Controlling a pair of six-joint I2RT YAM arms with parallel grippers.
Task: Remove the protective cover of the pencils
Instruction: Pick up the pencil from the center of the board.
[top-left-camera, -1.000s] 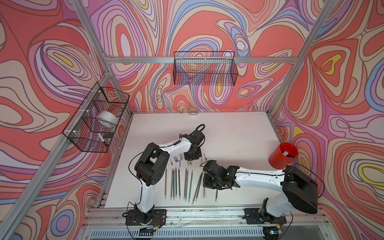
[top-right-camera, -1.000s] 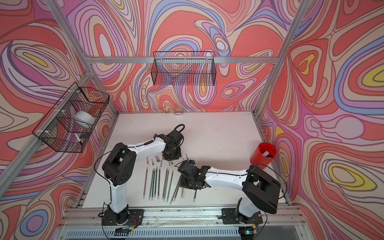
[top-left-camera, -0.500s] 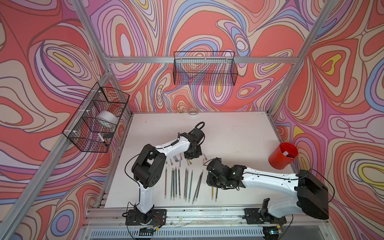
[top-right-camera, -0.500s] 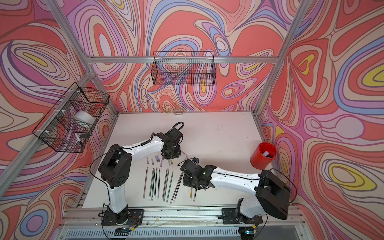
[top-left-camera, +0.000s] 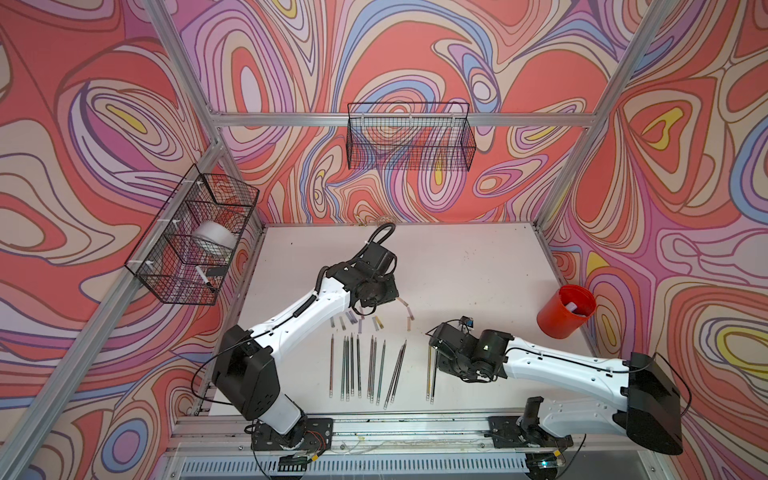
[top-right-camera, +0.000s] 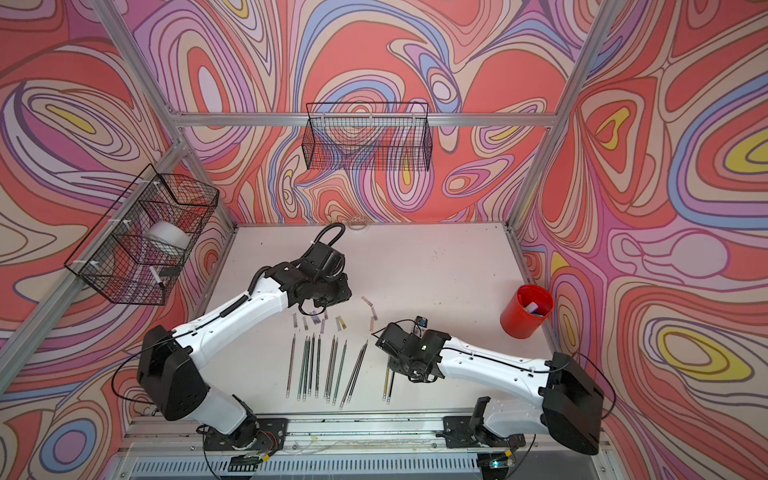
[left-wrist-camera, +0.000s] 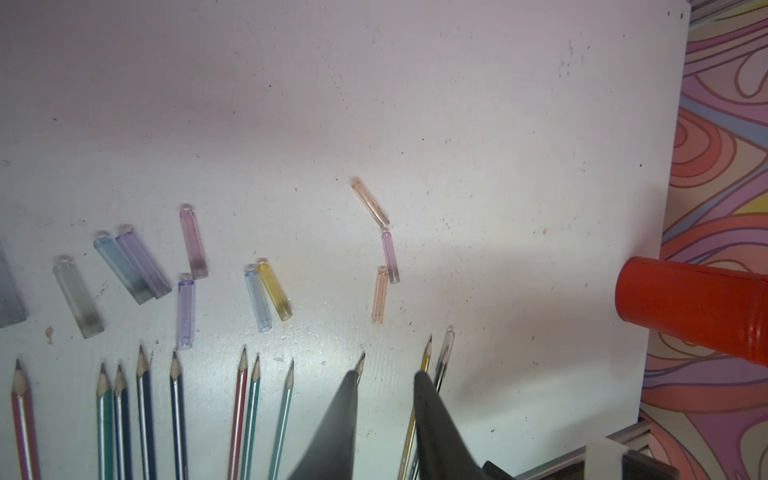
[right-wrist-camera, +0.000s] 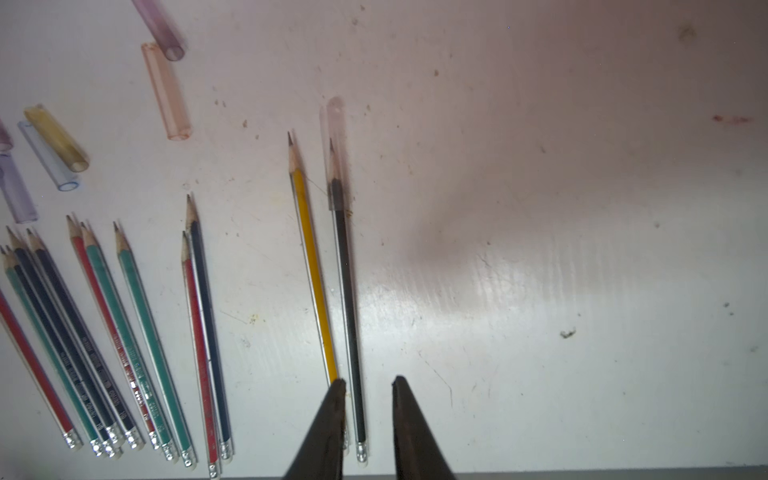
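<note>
Last protective cover (right-wrist-camera: 336, 137), clear, sits on tip of black pencil (right-wrist-camera: 348, 299). Pencil lies at 3 o'clock end of pencil row (top-left-camera: 370, 365) on desk (top-left-camera: 457, 270), just beside yellow pencil (right-wrist-camera: 316, 270). Right tool (right-wrist-camera: 369, 380) apart, empty, over eraser end. Left tool (left-wrist-camera: 386, 374) apart, empty, 10 o'clock of it. Advice: right clamps barrel, left pinches cover alone, pulls straight toward 12 o'clock.

I've got the scuffed white bench (top-left-camera: 457, 266) carrying a row of pencils (right-wrist-camera: 146, 332) lying side by side, loose protective covers (left-wrist-camera: 193, 243) scattered just beyond their tips, and a red cup (top-left-camera: 566, 311) near its right edge.
</note>
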